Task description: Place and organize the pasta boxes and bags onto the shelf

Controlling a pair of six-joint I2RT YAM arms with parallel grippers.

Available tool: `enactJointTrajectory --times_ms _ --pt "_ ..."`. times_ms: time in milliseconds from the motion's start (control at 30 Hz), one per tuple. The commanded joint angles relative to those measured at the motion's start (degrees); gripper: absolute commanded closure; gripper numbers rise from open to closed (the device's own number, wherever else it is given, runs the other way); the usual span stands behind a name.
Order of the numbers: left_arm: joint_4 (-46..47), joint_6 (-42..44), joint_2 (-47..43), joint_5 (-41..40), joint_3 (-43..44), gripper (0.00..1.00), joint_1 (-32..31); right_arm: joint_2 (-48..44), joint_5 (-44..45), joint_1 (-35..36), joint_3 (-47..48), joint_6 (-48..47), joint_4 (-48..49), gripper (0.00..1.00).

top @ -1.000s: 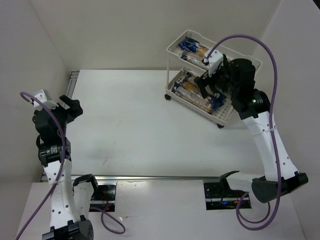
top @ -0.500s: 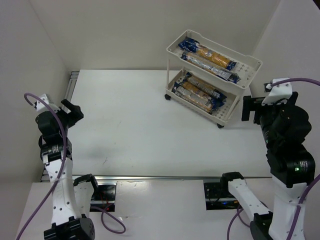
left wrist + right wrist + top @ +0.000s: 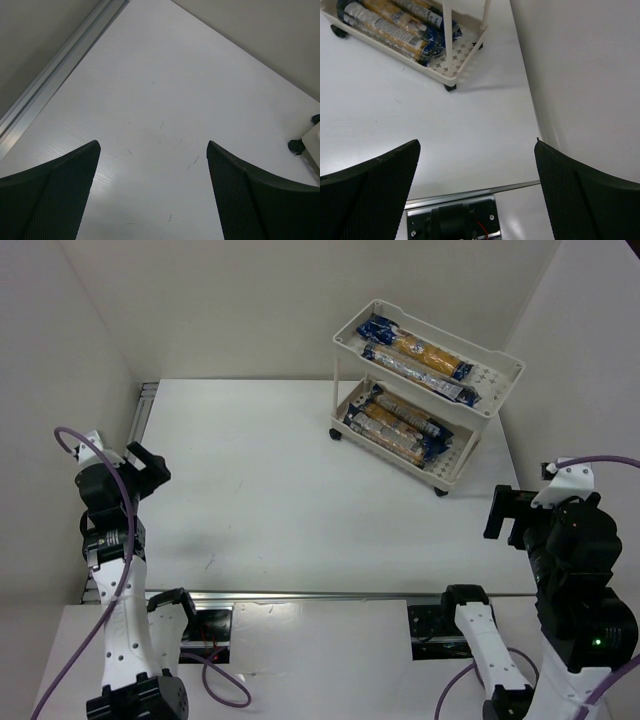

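The left gripper's [image 3: 152,150] fingers [image 3: 60,195] stand wide apart with only bare table [image 3: 260,490] between them; they hold nothing. The right gripper's [image 3: 477,145] fingers [image 3: 585,200] are spread just as wide and also hold nothing.

In the top view the left gripper [image 3: 148,468] hangs over the table's 9 o'clock edge. The right gripper [image 3: 500,512] hangs at about 3 o'clock, at the table's right edge and well apart from the shelf [image 3: 498,370].

The shelf stands at about 1 o'clock on the table, near the back wall, turned at an angle to the table edges. All 5 pasta packets lie in it. 2 packets [image 3: 418,348] rest side by side lengthwise on the upper tray. 3 packets [image 3: 395,425] lie packed together on the lower tray.

From the right wrist, the lower tray's perforated end [image 3: 455,62] is bare at 12 o'clock, and the packets [image 3: 390,22] fill the rest toward 11 o'clock. From the left wrist, 2 black wheels [image 3: 296,146] of the shelf show at 3 o'clock.
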Motion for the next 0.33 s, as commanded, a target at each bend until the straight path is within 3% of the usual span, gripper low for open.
enactJointTrajectory --times_ms 0,300 --pt "0.7 -0.1 -0.8 0.7 -0.4 0.06 -0.2 0.1 0.3 -2.4 -0.3 3.6 -1.1 0.0" --pt "0.7 -0.1 -1.9 0.7 -1.0 0.06 -0.7 -0.5 3.8 -3.1 -4.1 4.3 -1.1 0.0"
